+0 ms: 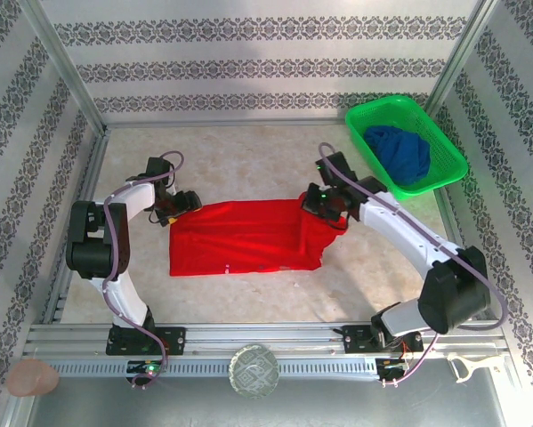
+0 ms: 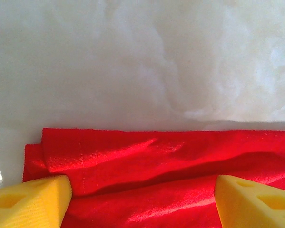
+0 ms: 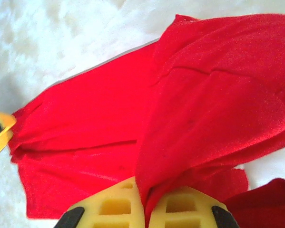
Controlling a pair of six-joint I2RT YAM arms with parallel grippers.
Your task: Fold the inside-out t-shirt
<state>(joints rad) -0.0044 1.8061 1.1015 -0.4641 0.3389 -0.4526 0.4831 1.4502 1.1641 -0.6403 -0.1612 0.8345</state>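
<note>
Top external view: red t-shirt (image 1: pixel 248 238) in the middle of the table (image 1: pixel 248 160), long side running left to right, right end gathered up. Left gripper (image 1: pixel 173 210) at the t-shirt's far left corner. Right gripper (image 1: pixel 327 205) at the right end, on the raised cloth. Green basket (image 1: pixel 444 142) at the far right corner, holding a dark blue garment (image 1: pixel 399 153).

Left wrist view: yellow fingers (image 2: pixel 30 202) spread wide, one at each lower corner. A folded, layered edge of the t-shirt lies between them, with bare table beyond; they are not closed on the cloth.

Right wrist view: yellow fingers (image 3: pixel 113 209) pressed together — pinching a gathered fold of the t-shirt, which rises from the flat part lying on the table.
</note>
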